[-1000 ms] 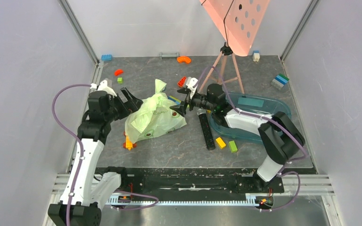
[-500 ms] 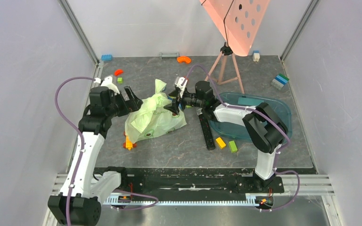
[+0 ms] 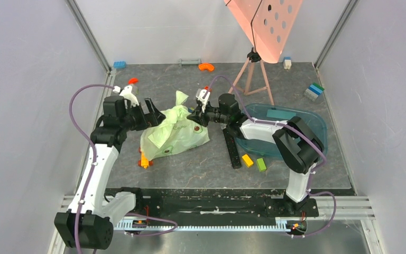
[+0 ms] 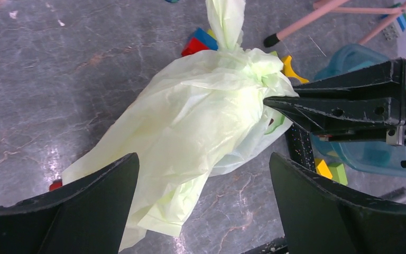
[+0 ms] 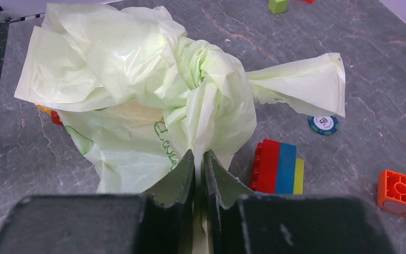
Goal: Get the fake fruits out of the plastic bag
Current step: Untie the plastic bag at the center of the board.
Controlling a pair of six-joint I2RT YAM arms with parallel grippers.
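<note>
The plastic bag (image 3: 172,132) lies crumpled on the dark tabletop, pale green, knotted at its top (image 5: 137,79). My right gripper (image 5: 200,156) is shut on a fold of the bag just below the knot, with film pinched between its jaws; from above it sits at the bag's right upper side (image 3: 195,117). My left gripper (image 4: 203,159) stands wide open over the bag's left end (image 3: 156,114), its jaws either side of the lower edge (image 4: 190,116), holding nothing. The fake fruits are hidden inside the bag.
A teal tray (image 3: 296,124) sits to the right, with a black bar (image 3: 231,145) and yellow (image 3: 248,160) and green (image 3: 261,164) bricks near it. A red-blue-yellow brick (image 5: 277,166), a chip (image 5: 322,124) and an orange brick (image 5: 404,193) lie by the knot. A pink tripod (image 3: 254,74) stands behind.
My right gripper moved left onto the bag and shut on a fold by the knot. My left gripper barely moved, staying open.
</note>
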